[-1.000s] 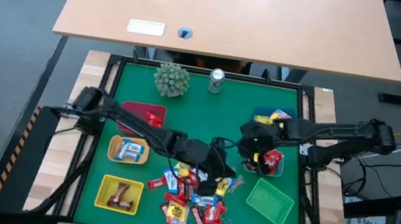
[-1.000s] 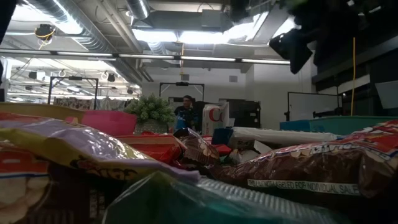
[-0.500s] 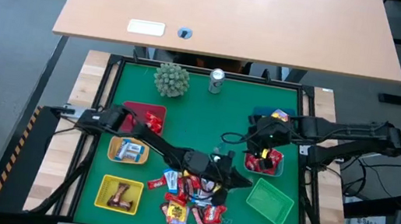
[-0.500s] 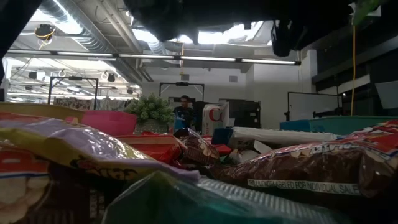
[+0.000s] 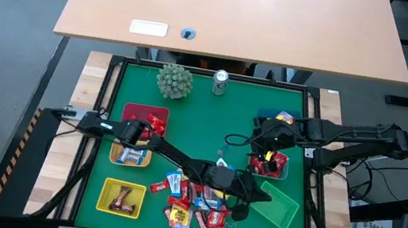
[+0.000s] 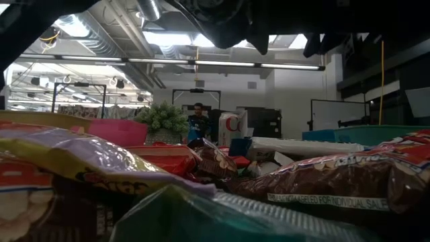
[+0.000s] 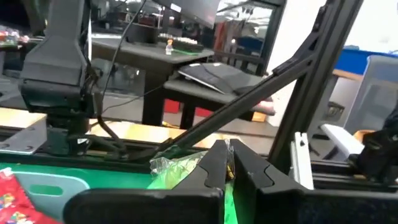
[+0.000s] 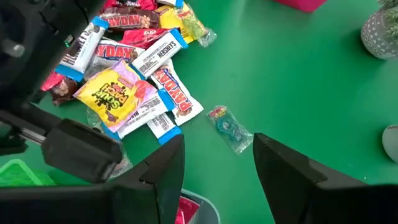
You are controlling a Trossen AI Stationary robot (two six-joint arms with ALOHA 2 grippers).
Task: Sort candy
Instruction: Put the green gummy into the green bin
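Candy: heaped on green mat, front centre. Left gripper: above green basket, jaws closed on green-wrapped candy. Right gripper: over grey basket, jaws apart, empty.

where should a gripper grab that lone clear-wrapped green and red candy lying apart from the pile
Grip the clear-wrapped green and red candy across its narrow middle, coming straight down from above. It lies flat on the green mat, clear of the pile, so both long sides are free for the fingers.
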